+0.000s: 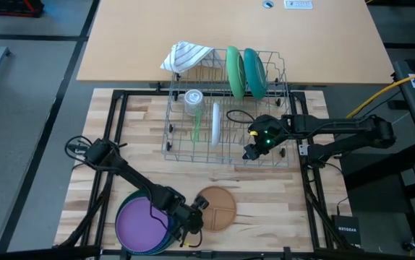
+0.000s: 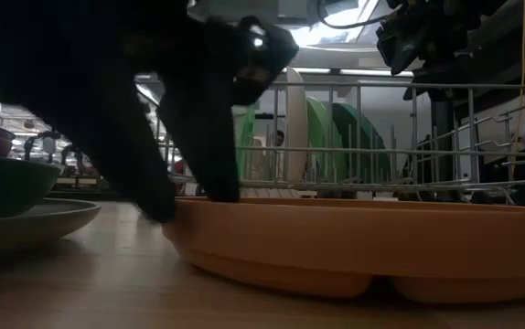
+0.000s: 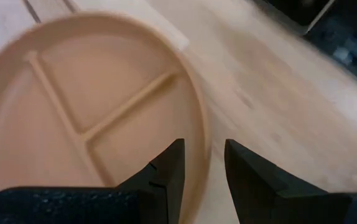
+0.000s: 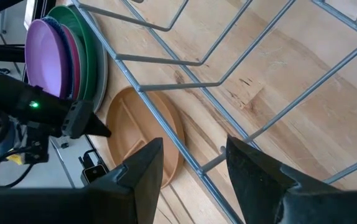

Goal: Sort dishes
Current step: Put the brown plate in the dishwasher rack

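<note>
A tan divided plate (image 1: 216,208) lies flat on the wooden table near its front edge. My left gripper (image 3: 202,168) is open at the plate's left rim, one finger over the plate's inside and one outside the rim. A stack of dishes with a purple plate on top (image 1: 144,224) sits to the left of it. In the wire rack (image 1: 225,108), a green plate (image 1: 234,71), a teal plate (image 1: 254,72) and a white plate (image 1: 215,123) stand on edge. My right gripper (image 1: 251,152) hangs open above the rack's near right corner, holding nothing. My left gripper stands astride the tan plate's rim (image 3: 204,134), slanting down from the table's left. The gap between the fingers is wider than the rim, and I cannot tell whether either finger touches the plate. The plate lies flat on the table.
A clear glass (image 1: 194,97) and a striped white cloth (image 1: 186,54) are in the rack's far left part. A tan tabletop (image 1: 229,36) lies beyond the rack. Bare wood (image 1: 265,209) shows right of the tan plate.
</note>
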Robot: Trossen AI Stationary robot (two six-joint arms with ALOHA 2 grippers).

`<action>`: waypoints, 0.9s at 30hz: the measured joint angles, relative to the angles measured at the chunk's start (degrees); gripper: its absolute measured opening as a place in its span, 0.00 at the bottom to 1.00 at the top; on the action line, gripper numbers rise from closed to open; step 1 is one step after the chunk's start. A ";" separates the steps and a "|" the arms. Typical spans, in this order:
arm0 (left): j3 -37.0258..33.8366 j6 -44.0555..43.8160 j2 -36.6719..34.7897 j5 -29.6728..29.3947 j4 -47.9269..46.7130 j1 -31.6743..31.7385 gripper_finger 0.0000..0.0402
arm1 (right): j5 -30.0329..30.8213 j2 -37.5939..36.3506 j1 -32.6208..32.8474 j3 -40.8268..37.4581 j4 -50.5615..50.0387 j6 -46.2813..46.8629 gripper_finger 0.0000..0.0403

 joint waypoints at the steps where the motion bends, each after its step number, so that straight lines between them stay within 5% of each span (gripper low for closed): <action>1: -0.03 0.65 0.20 0.00 -0.43 0.13 0.26 | 0.01 0.00 0.00 0.00 -0.03 -0.01 0.44; 9: -0.03 1.64 0.54 -0.19 0.06 1.39 0.25 | 0.10 0.00 0.00 0.02 -0.01 -0.03 0.44; 19: -0.03 1.49 0.54 -0.43 0.12 1.64 0.02 | 0.13 0.00 0.00 0.02 -0.02 -0.06 0.44; 27: -0.03 -1.14 0.54 -0.48 2.80 1.64 0.01 | 0.15 0.00 0.00 0.02 -0.01 -0.06 0.44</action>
